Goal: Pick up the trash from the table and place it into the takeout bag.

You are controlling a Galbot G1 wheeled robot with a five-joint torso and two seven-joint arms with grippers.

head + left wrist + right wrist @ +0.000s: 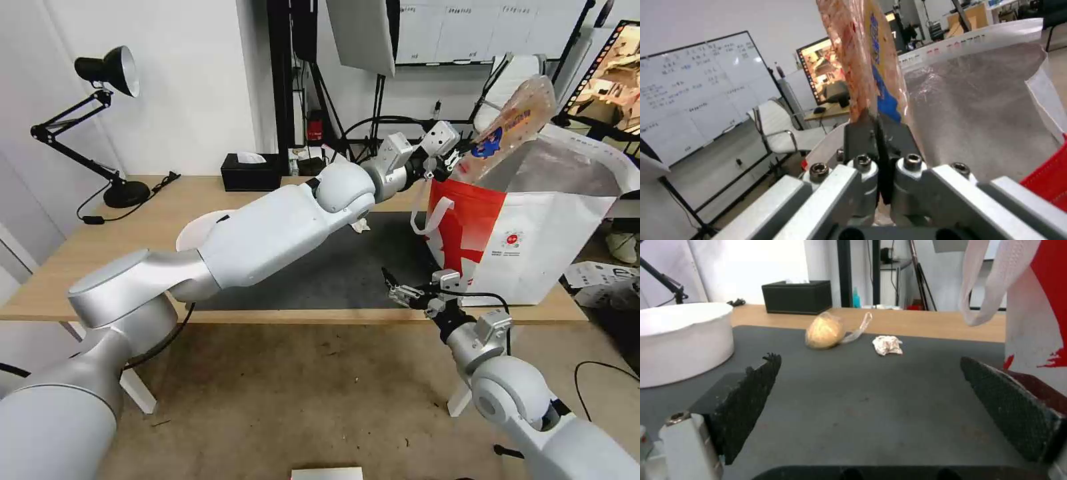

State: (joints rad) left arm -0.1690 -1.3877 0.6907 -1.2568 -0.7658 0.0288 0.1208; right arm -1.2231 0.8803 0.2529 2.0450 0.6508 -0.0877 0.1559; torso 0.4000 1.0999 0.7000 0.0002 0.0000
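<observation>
My left gripper (459, 164) is shut on one end of the clear printed plastic wrapper (517, 123) with red smears. The wrapper tilts up over the open mouth of the red-and-white takeout bag (533, 247). In the left wrist view the wrapper (862, 60) rises from the closed left gripper (878, 131), with the bag's foil lining (978, 110) behind it. My right gripper (395, 288) hovers open low over the dark mat (862, 390) near the table's front edge. Ahead of it lie the beige knotted bag (824, 331), the crumpled tissue (888, 345) and the white bowl (680, 340).
A black tissue box (250, 172) stands at the table's back edge, and a black desk lamp (107, 73) at the far left. The bag's white strap (991, 283) hangs close beside my right gripper. My left arm crosses over the mat and partly covers the bowl (193, 233).
</observation>
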